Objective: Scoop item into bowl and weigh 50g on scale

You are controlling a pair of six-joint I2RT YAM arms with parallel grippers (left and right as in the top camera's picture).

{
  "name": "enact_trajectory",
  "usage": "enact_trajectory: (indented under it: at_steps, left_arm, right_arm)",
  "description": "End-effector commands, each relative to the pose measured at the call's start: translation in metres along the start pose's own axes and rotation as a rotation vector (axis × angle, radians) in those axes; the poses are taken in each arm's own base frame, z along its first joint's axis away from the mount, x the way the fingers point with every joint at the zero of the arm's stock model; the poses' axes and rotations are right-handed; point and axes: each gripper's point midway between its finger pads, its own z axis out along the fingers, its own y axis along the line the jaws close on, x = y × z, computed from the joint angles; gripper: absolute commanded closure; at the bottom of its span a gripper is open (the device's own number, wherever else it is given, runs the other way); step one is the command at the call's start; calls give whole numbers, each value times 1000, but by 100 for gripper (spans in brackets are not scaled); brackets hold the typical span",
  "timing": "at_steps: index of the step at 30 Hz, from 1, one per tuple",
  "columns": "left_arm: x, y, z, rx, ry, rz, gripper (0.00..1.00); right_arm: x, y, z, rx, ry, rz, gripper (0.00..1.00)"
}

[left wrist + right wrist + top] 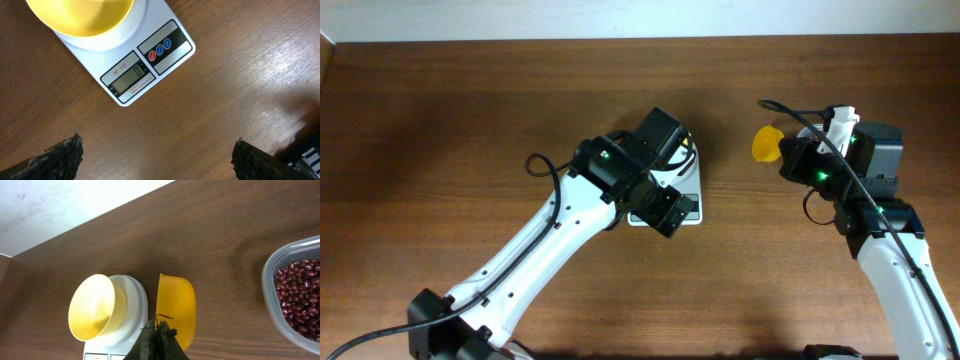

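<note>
The pale-yellow bowl (92, 307) sits empty on the white scale (131, 311). In the left wrist view the bowl (80, 17) is at the top and the scale (125, 55) shows a display reading 0 plus red and blue buttons. My left gripper (155, 162) is open and empty, hovering over the table just in front of the scale. My right gripper (159, 335) is shut on the handle of a darker yellow scoop (177, 307), held right of the scale. Reddish-brown beans (300, 295) fill a clear tub (267, 277) at the far right.
In the overhead view the left arm (620, 175) covers most of the scale (692, 203), and the scoop (767, 145) sticks out left of the right arm (840, 170). A pale wall edge (60, 210) borders the table's far side.
</note>
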Motion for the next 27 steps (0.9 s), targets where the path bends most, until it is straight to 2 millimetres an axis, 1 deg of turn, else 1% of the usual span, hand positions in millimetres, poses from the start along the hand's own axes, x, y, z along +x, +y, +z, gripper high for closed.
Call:
enact_trajectory:
  at_steps: [1,23,27]
  left_arm:
    - [-1,2,-8,-9,-24,17,1]
    - [-1,2,-8,-9,-24,17,1]
    - [-1,2,-8,-9,-24,17,1]
  right_arm:
    - [-7,-3,-1,17,-18,-13,96]
    - [-7,-3,-1,15,-20,-15,96]
    - [-2,-4,-1,23,-1,-7,96]
